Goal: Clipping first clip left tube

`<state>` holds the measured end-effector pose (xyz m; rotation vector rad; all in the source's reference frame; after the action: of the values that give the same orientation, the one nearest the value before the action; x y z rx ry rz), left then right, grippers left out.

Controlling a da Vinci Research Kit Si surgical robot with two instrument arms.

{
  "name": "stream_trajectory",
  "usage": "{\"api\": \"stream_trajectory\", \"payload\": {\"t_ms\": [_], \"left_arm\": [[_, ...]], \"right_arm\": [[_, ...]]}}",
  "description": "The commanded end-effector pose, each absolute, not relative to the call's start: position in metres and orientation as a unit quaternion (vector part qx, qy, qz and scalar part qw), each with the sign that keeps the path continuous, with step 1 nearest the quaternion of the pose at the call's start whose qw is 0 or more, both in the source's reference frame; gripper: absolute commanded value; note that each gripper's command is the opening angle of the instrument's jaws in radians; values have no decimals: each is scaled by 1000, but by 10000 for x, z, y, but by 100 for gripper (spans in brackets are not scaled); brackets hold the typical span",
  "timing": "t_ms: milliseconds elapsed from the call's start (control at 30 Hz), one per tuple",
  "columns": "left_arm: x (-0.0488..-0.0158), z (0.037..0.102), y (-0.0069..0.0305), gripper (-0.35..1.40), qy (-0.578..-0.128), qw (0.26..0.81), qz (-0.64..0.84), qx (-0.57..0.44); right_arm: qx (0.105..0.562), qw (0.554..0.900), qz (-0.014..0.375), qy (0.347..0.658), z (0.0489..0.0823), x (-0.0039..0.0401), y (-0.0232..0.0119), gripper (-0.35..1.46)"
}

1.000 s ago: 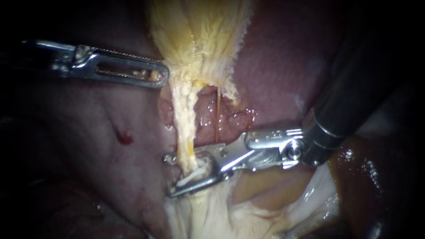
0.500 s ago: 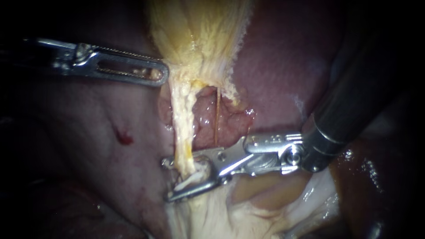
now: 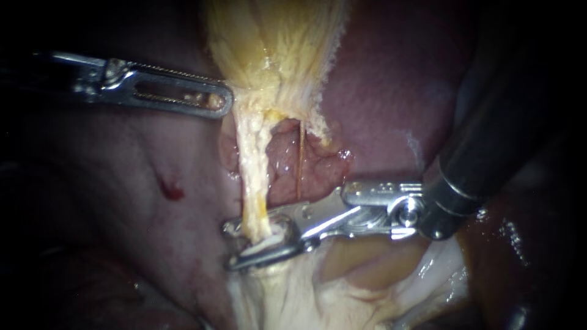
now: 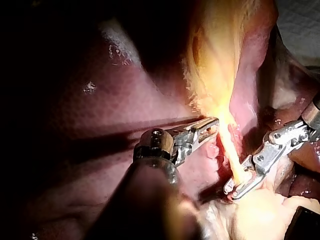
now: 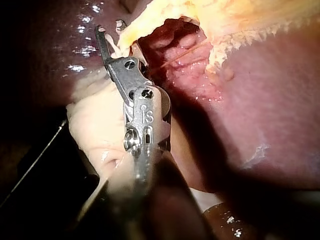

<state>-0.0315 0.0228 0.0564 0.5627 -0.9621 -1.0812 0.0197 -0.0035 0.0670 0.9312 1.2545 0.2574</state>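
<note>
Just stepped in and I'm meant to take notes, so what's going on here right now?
The right instrument has its jaws set across the lower end of the left tube, the pale strand running down from the gallbladder. A white clip is held between them at the tube and has not yet been released. The left instrument rests its tip against the gallbladder's neck, over the liver.
</note>
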Motion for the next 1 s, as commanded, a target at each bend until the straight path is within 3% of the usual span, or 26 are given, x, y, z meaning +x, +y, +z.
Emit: {"api": "stream_trajectory", "payload": {"t_ms": [33,333,1000], "left_arm": [[-315,564,228,-35,-434,713,-488,254],[-316,564,228,-35,-434,713,-488,253],[-316,564,228,-35,-434,713,-488,253]], "right_arm": [[422,702,120,561,671,195,-35,-31],[443,704,147,535,671,191,-36,-35],[443,704,146,535,671,190,-37,-35]]}}
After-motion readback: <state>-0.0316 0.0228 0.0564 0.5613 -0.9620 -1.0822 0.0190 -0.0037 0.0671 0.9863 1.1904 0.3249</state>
